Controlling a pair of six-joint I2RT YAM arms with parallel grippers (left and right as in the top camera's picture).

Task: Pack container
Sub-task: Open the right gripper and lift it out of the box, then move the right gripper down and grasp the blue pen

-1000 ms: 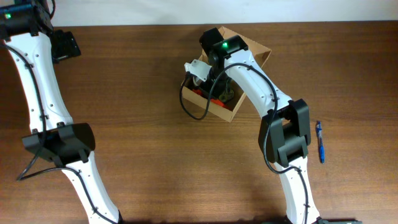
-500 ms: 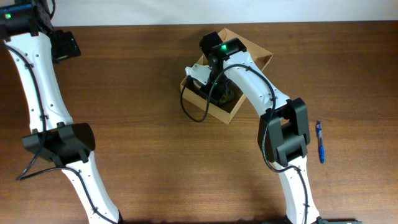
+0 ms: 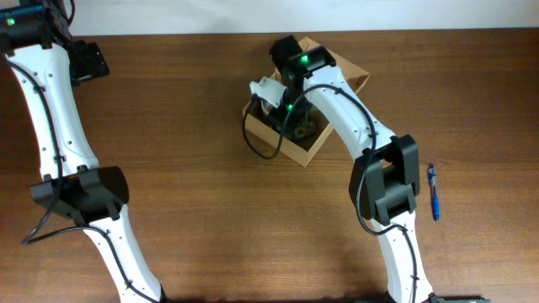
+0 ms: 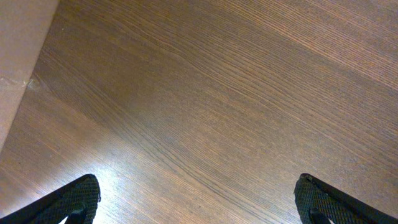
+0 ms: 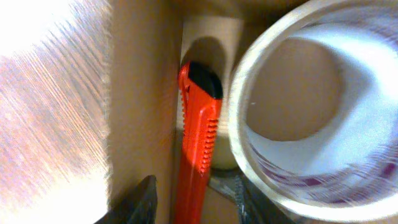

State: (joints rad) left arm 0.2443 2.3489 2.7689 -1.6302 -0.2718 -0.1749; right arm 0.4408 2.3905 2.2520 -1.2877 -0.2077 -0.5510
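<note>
Reaching into the container (image 3: pixel 296 151) at the table's (image 3: pixel 185 185) far middle, the right gripper (image 3: pixel 290 118) hangs overhead. In the left wrist view, the left gripper (image 4: pixel 199 199) gapes over wood. In the right wrist view, parted fingers (image 5: pixel 140 199) straddle a red cutter (image 5: pixel 198 124) beside a tape roll (image 5: pixel 298 118).

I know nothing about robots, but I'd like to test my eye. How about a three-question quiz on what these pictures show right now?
1. True or false: the left fingers are spread over bare wood, holding nothing.
2. What lies next to the tape roll inside the cardboard box? A) a spoon B) an orange utility knife C) a sponge
3. What colour is the pen lying on the table outside the box?
Key: 1 true; 2 B; 3 blue.
</note>
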